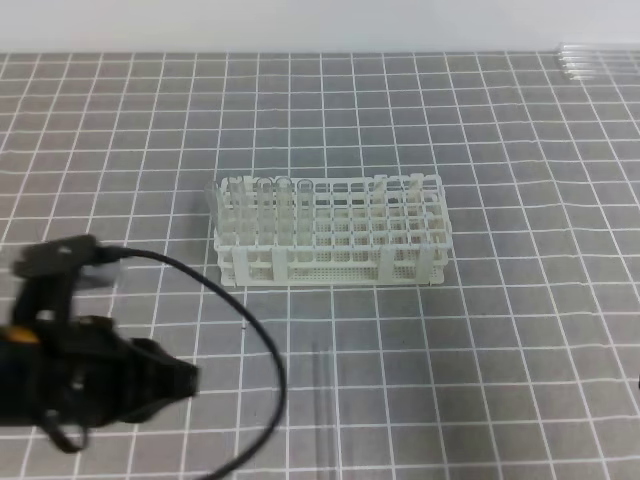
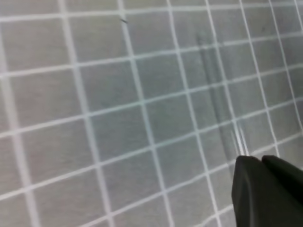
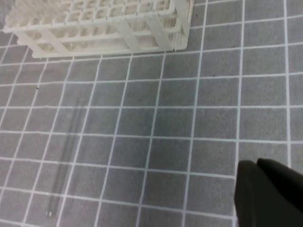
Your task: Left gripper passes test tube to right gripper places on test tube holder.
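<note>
The thin clear glass test tube point(image 1: 325, 385) lay flat on the grey gridded mat point(image 1: 520, 300), near of the white plastic grid rack, the test tube holder point(image 1: 330, 240), its long axis running near-to-far. The black two-finger left gripper point(image 1: 185, 380) stood just left of it, fingers closed and holding nothing; it was the nearer arm. The right gripper point(image 3: 258, 182), visible only in its wrist view, was likewise closed and empty, well right of the tube. One loose tube, one rack and several more tubes point(image 1: 598, 62) at the far right edge were visible.
</note>
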